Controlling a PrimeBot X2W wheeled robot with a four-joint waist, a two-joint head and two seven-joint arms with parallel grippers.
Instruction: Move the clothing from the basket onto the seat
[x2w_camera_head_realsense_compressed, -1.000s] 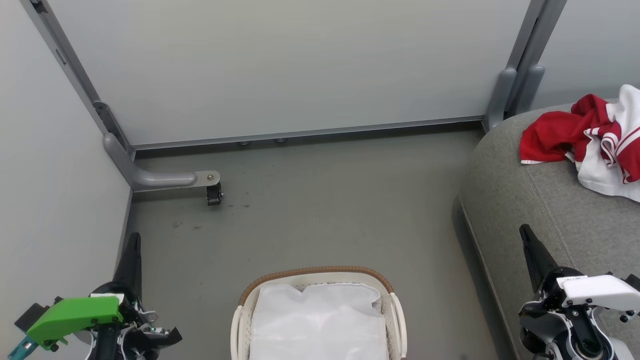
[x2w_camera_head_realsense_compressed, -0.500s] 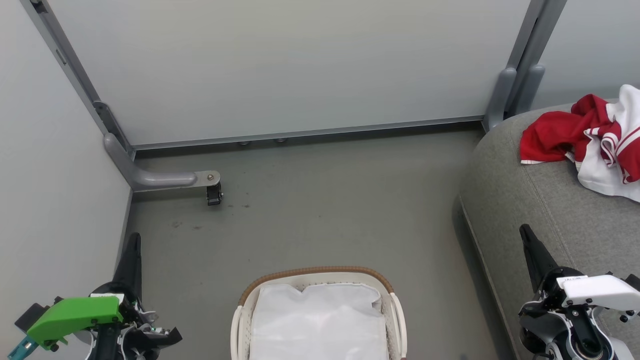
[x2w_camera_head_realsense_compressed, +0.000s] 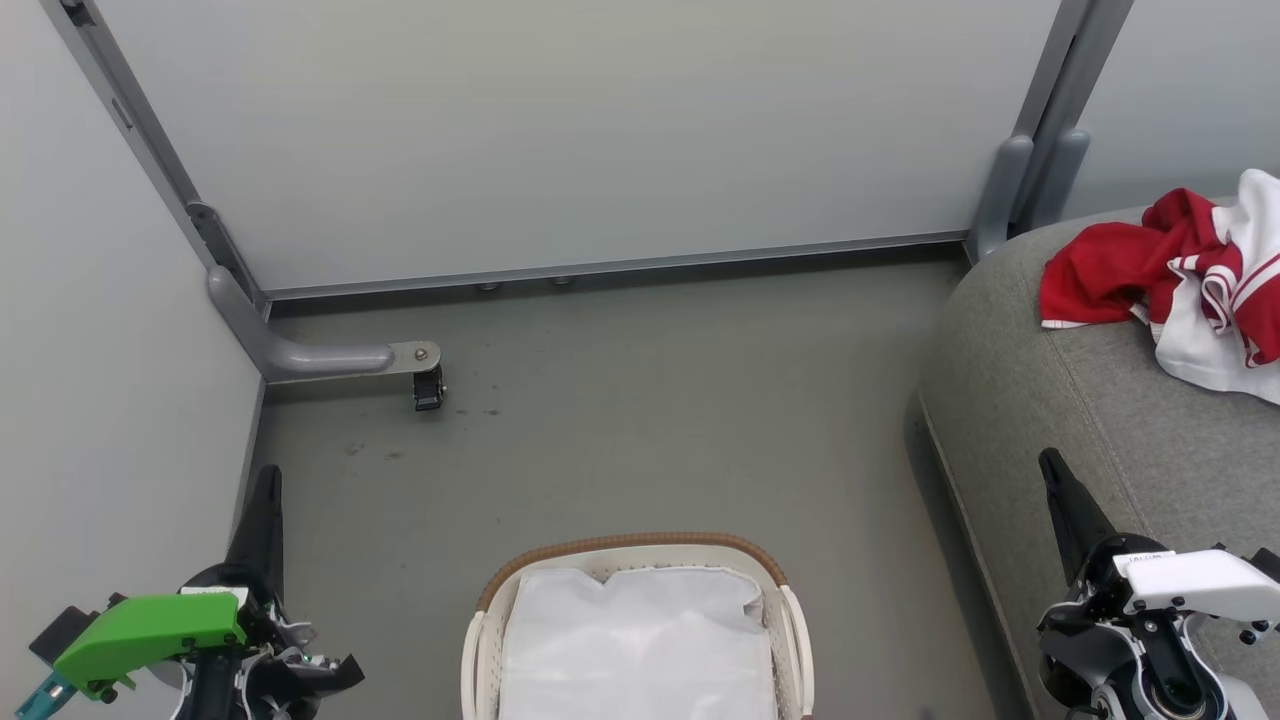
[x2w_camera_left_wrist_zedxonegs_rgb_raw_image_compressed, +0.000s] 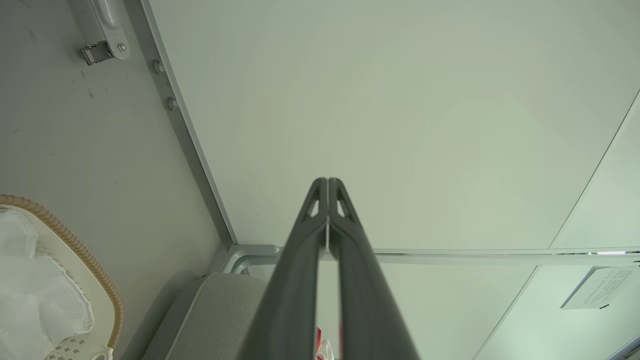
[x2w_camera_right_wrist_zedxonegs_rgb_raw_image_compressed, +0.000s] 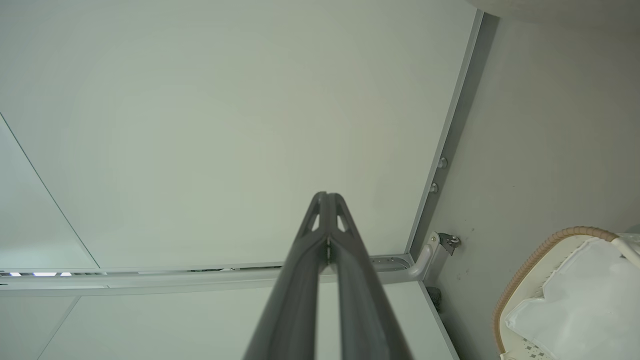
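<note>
1. Two grippers sit low in the head view. The left gripper (x2w_camera_head_realsense_compressed: 266, 485) is left of the basket (x2w_camera_head_realsense_compressed: 630, 542) and the right gripper (x2w_camera_head_realsense_compressed: 1052, 470) is right of it. Both are clear of it, and each shows as one narrow dark spike pointing up the view.
2. Same view: the basket stands on the grey floor (x2w_camera_head_realsense_compressed: 650, 400), its brown woven rim on the far side. A white liner (x2w_camera_head_realsense_compressed: 640, 640) lies inside it.
3. Same view: the clothing (x2w_camera_head_realsense_compressed: 1150, 270) is red with white panels and stripe trim. It lies crumpled on the seat (x2w_camera_head_realsense_compressed: 1080, 420), to the right of and beyond the basket, well apart from it. The seat's near edge is right of the basket, with a strip of floor between them.
4. Same view: a caster wheel (x2w_camera_head_realsense_compressed: 428, 388) on a grey bracket sits beyond and left of the basket, near the pale wall panel (x2w_camera_head_realsense_compressed: 560, 130).
5. Left wrist view: the fingers (x2w_camera_left_wrist_zedxonegs_rgb_raw_image_compressed: 300, 260) are pressed together tip to tip and hold nothing. The basket with its liner is at the lower left, the seat corner is beside it, and a red sliver of clothing peeks out behind the fingers.
6. Right wrist view: the fingers (x2w_camera_right_wrist_zedxonegs_rgb_raw_image_compressed: 300, 270) are closed tip to tip and empty. The basket rim and liner are at the lower right, well away from the tips.
</note>
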